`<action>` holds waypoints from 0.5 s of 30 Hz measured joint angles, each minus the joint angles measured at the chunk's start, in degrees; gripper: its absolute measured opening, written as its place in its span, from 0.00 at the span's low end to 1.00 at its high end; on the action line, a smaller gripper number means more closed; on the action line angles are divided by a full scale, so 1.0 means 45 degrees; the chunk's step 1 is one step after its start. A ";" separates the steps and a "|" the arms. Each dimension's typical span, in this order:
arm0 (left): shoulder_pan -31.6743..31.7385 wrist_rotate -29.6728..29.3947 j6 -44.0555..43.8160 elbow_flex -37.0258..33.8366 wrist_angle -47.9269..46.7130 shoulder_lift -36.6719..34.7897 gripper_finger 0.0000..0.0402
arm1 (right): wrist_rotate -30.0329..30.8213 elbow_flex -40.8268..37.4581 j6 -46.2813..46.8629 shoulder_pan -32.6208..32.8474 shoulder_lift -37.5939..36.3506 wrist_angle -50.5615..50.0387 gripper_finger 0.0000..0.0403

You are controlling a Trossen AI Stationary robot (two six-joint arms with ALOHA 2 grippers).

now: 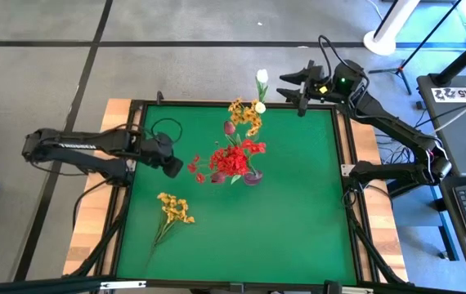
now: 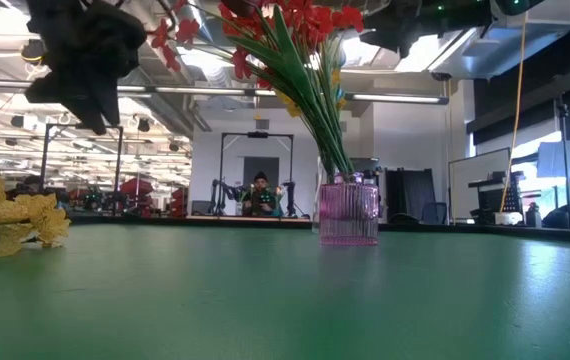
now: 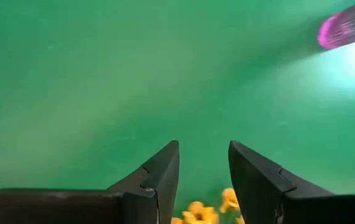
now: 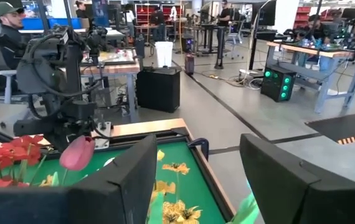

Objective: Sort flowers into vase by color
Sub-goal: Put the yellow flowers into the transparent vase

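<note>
A pink ribbed vase stands on the green mat. It holds red blossoms, yellow-orange blossoms, a dark red bud and a white tulip, some leaning left, others toward the far edge. One yellow-orange flower lies flat on the mat, near and left of the vase. My left gripper hangs open above the mat, slanting down, just on the far side of that flower. It holds nothing. My right gripper stands open and level, high over the far right corner, empty.
A dark raised frame borders the mat, with wooden table strips outside it. The mat's near right part is bare. Beyond the far edge the room shows benches, equipment and seated people.
</note>
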 joint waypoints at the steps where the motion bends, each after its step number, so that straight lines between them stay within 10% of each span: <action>1: -0.0111 -0.0203 -0.0025 0.0000 -0.0105 0.0173 0.33 | -0.0003 0.0000 -0.0007 0.0000 0.0007 -0.0019 0.57; 15: -0.1947 0.2449 -0.0467 0.0534 0.0279 0.2995 0.33 | -0.0154 -0.0005 -0.0449 0.0000 0.0049 -0.1233 0.57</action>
